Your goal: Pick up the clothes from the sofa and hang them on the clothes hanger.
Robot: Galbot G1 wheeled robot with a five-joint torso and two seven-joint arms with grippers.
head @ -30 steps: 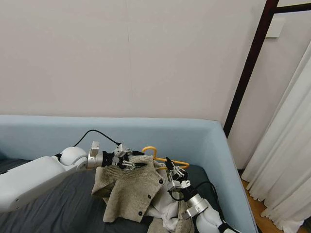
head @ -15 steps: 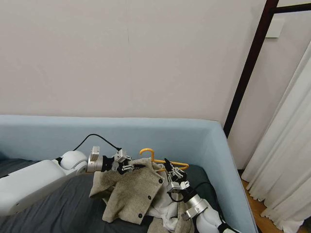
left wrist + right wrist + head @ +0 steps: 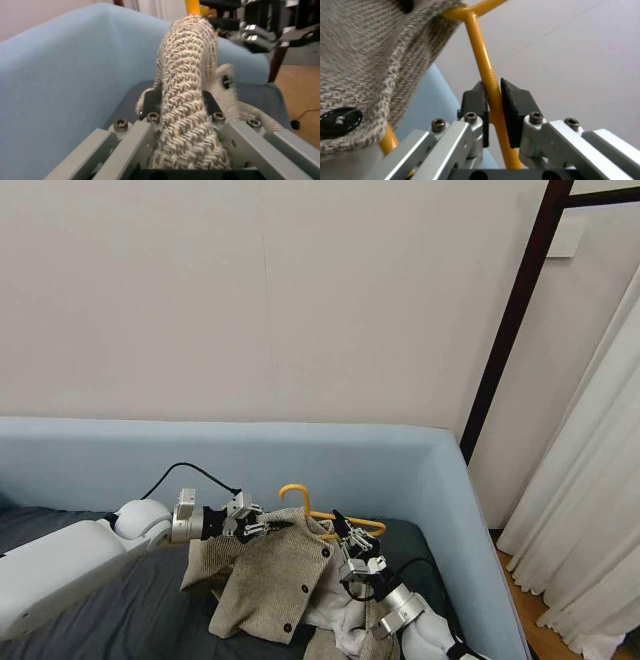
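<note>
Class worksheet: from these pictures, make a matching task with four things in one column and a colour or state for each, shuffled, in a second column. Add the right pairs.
Column one:
1. left gripper
2. right gripper
3. hanger
4. sofa

Column two:
A. light blue
B. shut on the hanger
C. orange-yellow
D. shut on the cardigan

Pairs: 1-D, 2-B, 3-C, 4-A

The sofa [image 3: 400, 470] has a pale blue back and side wall around a dark grey seat [image 3: 120, 610]. A beige knit cardigan [image 3: 275, 580] drapes from the left pincer [image 3: 268, 526] down onto the seat just below it. Under the right pincer [image 3: 348, 535], the cardigan's white lining shows crumpled inside its open front, near the side wall.
</note>
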